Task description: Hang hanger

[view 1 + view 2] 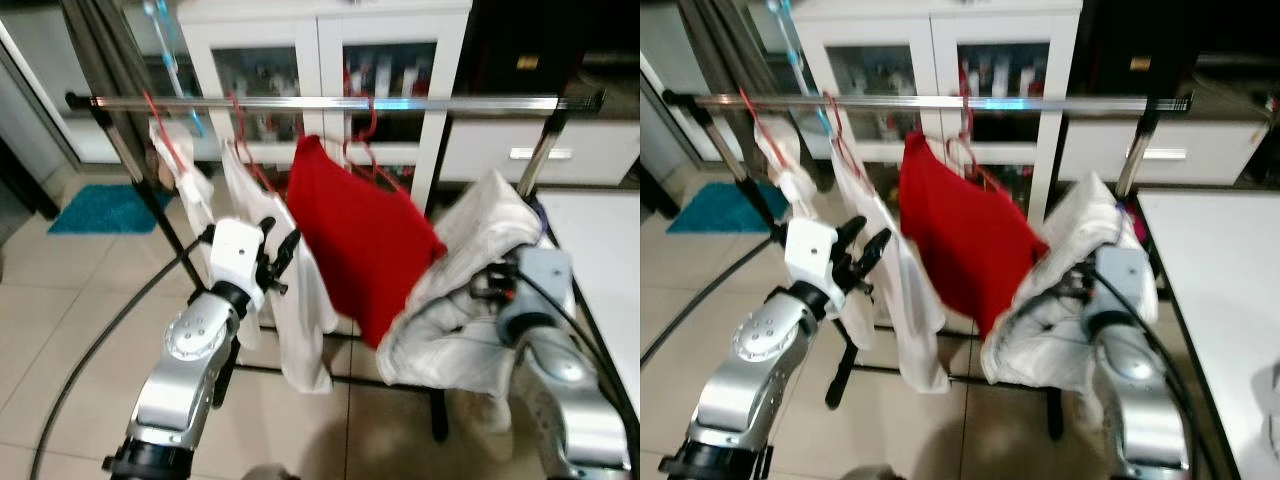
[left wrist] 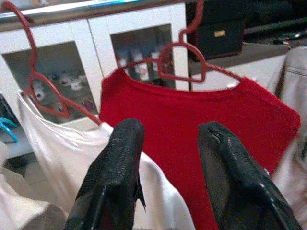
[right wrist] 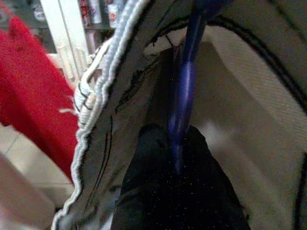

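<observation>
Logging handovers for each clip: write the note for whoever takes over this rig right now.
Left gripper: open, holds nothing, raised in front of the white shirt and the red sweater.
Right gripper: shut on the blue hanger, which carries the white jacket, held up at the right end of the rack, below the rail.
Done: white shirt and red sweater already hang from the rail on red hangers; another pale garment hangs further left.
Left: lift the blue hanger's hook over the rail, right of the red sweater, then release. The hook itself is hidden.
</observation>
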{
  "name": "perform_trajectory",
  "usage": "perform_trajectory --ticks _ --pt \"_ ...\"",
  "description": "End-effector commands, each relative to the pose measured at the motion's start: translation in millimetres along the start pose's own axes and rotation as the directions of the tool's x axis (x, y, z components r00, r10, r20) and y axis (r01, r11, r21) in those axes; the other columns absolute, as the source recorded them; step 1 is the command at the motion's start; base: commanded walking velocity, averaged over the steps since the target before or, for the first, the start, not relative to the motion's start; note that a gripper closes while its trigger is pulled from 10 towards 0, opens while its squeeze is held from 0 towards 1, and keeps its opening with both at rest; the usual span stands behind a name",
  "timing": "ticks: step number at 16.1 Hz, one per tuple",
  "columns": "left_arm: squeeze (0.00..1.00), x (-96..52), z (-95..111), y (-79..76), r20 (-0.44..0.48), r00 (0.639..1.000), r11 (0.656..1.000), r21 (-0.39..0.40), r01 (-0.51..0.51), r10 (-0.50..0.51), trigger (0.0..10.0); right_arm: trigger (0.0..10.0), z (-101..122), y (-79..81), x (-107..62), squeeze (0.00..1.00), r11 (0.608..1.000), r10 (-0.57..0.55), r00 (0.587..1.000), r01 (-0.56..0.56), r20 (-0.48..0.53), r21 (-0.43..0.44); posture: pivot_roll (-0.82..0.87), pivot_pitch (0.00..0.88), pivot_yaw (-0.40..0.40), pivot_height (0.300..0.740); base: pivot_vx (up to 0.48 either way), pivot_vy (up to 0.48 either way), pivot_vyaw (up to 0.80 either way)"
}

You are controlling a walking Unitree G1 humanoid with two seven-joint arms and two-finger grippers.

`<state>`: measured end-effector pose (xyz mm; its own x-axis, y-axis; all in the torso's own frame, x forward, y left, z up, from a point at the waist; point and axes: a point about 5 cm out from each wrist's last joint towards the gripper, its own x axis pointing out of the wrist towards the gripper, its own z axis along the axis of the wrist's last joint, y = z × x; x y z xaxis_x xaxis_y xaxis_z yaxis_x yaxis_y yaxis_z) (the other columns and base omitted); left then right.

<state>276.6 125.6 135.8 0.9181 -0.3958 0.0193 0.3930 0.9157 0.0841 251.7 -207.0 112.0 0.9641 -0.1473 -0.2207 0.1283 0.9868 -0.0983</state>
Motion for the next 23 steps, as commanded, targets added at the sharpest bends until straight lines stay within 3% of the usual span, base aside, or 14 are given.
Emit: perform_trajectory --ticks 1,4,7,10,12,14,15,17,19,21,23 --pt "0.0 -4.3 -1.6 6.9 -0.013 1.0 1.0 0.01 -0.017 0.017 10.0 10.0 16.6 7.6 -2.6 0.0 0.997 0.077 0.994 -0.075 0.081 -0.028 0.08 0.059 0.048 0.74 0.0 0.0 0.0" --pt "0.0 -5.5 -2.6 3.2 -0.023 1.0 1.0 0.004 0.02 -0.02 10.0 10.0 12.8 -5.6 -4.4 0.0 0.98 0.164 0.986 -0.159 0.036 -0.118 0.08 0.062 0.051 0.74 0.0 0.0 0.0" --pt "0.0 -6.3 -1.4 0.4 -0.02 0.997 0.997 0.01 0.07 -0.07 10.0 10.0 31.6 -22.3 6.7 0.0 0.99 0.125 0.989 -0.119 0.074 -0.081 0.08 0.063 0.055 0.74 0.0 0.0 0.0" --pt "0.0 -5.6 3.1 3.6 -0.006 0.997 0.997 0.015 0.073 -0.073 10.0 10.0 47.0 -26.4 27.9 0.0 0.991 0.12 0.99 -0.115 0.08 -0.062 0.08 0.063 0.052 0.74 0.0 0.0 0.0" --pt "0.0 -6.3 5.9 5.4 -0.003 0.997 0.997 0.023 0.079 -0.079 10.0 10.0 55.3 -26.1 39.5 0.0 0.994 0.103 0.99 -0.098 0.092 -0.056 0.08 0.068 0.051 0.74 0.0 0.0 0.0" --pt "0.0 -10.2 14.4 3.4 0.001 0.989 0.988 0.04 0.147 -0.147 10.0 10.0 75.2 -17.1 77.1 0.0 0.99 0.106 0.99 -0.097 0.097 -0.1 0.1 0.084 0.05 0.74 0.0 0.0 0.0" --pt "0.0 -10.6 15.4 2.8 0.001 0.988 0.987 0.041 0.156 -0.156 10.0 10.0 76.9 -15.9 80.2 0.0 0.989 0.11 0.989 -0.099 0.096 -0.105 0.1 0.084 0.05 0.74 0.0 0.0 0.0" --pt "0.0 -16.1 25.7 -3.7 0.017 0.974 0.973 0.041 0.227 -0.228 10.0 10.0 96.9 -6.8 107.4 0.0 0.992 0.111 0.988 -0.105 0.104 -0.063 0.13 0.117 0.045 0.74 0.0 0.0 0.0" --pt "0.0 -20.6 32.2 -8.2 0.026 0.962 0.962 0.04 0.271 -0.272 10.0 10.0 106.4 -5.9 115.1 0.0 0.994 0.097 0.989 -0.09 0.116 -0.065 0.15 0.147 0.035 0.74 0.0 0.0 0.0" --pt "0.0 -30.2 48.7 -17.8 0.048 0.925 0.926 0.03 0.376 -0.377 10.0 10.0 125.3 -9.1 124.6 0.0 0.997 0.056 0.986 -0.048 0.158 -0.056 0.19 0.189 0.019 0.74 0.0 0.0 0.0" --pt "0.0 -33.8 57.4 -20.4 0.054 0.913 0.914 0.04 0.403 -0.404 10.0 10.0 135.6 -13.4 126.9 0.0 0.999 0.017 0.981 -0.01 0.192 -0.037 0.21 0.208 0.014 0.74 0.0 0.0 0.0"
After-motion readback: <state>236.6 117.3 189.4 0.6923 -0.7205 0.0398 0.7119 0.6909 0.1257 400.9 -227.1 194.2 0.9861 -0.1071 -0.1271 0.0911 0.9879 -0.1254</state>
